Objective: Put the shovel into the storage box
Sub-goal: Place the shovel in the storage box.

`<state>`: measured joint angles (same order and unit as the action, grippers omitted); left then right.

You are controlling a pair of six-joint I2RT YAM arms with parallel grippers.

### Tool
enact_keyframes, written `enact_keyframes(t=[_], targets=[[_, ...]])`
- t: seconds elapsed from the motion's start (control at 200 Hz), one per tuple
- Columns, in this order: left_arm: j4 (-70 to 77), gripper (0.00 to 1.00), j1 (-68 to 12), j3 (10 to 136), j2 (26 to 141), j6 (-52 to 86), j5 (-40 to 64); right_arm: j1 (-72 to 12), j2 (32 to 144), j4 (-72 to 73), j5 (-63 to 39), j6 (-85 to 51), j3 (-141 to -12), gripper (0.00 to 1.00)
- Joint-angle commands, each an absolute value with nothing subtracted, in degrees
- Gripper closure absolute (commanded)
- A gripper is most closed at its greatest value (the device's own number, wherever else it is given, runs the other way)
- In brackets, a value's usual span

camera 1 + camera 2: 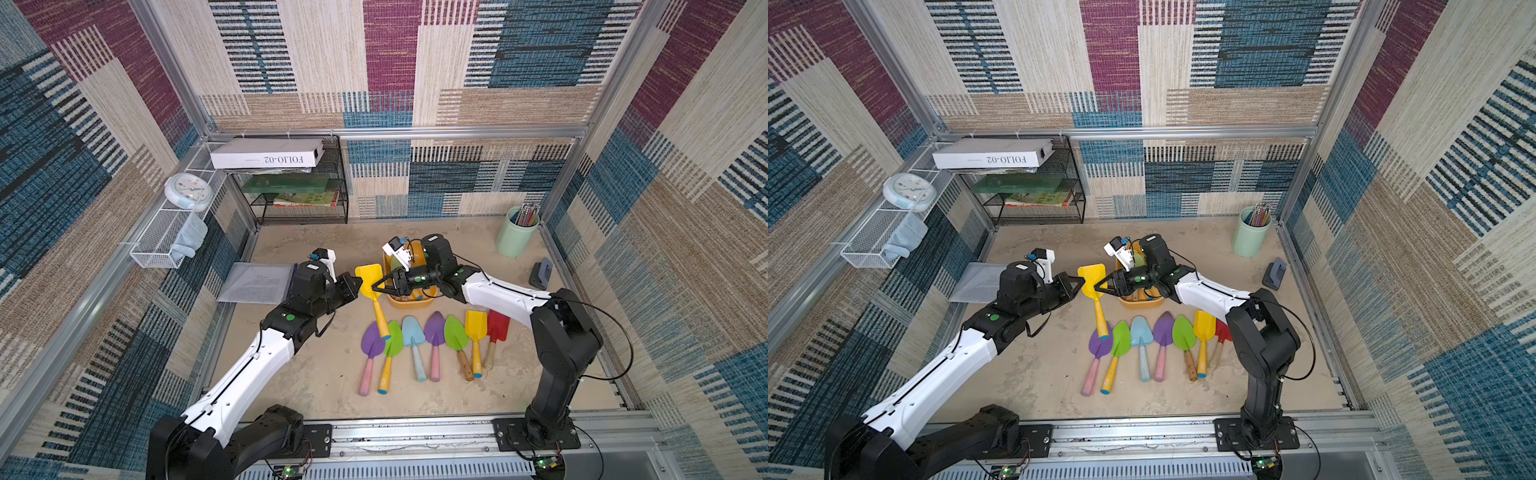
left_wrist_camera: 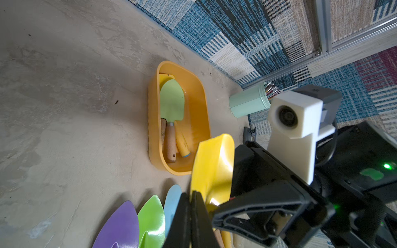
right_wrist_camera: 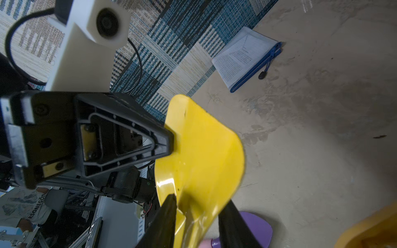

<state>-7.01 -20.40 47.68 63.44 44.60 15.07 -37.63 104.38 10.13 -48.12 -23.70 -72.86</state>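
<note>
In a top view the storage box [image 1: 409, 302] is largely covered by the right arm [image 1: 503, 297]. The yellow shovel [image 3: 204, 150] is cut off at the handle by the right wrist view's lower edge; whether the right pincer [image 3: 199, 200] presses it cannot be told.

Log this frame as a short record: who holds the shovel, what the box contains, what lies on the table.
left gripper: shut on the yellow shovel, at its blade edge
right gripper: jaws either side of the blade's base; grip unclear
yellow shovel: blade raised beside the storage box, handle end over a purple shovel
storage box: holds a pale green shovel and a yellow handle
table: row of seven shovels
</note>
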Motion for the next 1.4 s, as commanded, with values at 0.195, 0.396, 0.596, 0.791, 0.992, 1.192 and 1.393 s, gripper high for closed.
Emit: enact_keyframes(t=[0.195,0.396,0.596,0.791,0.992,1.192,1.393], targets=[[-3.16,1.00,-21.07,47.24,64.86,44.65,14.92,-37.71,103.95,10.73,-46.57,-23.91,-72.95,1.00],[-2.72,0.51,-21.27,46.59,64.71,44.28,15.21,-37.75,103.83,8.79,-43.62,-23.27,-73.64,1.00],[-4.95,0.39,-21.35,46.99,64.04,42.85,14.63,-36.99,103.96,1.94,-37.88,-20.68,-77.23,1.00],[-5.48,0.37,-21.36,45.19,60.62,42.05,13.86,-32.20,105.08,-3.50,-34.71,-18.92,-80.06,1.00],[-6.50,0.33,-21.36,43.67,56.82,40.47,13.62,-25.18,106.99,-5.84,-36.15,-17.35,-81.39,1.00],[-6.15,0.31,-21.36,42.38,55.55,40.39,14.74,-22.35,111.87,-10.85,-36.57,-14.28,-86.87,1.00],[-6.40,0.31,-21.36,41.75,54.77,39.92,14.94,-21.45,116.58,-15.70,-31.26,-11.47,-91.50,1.00]])
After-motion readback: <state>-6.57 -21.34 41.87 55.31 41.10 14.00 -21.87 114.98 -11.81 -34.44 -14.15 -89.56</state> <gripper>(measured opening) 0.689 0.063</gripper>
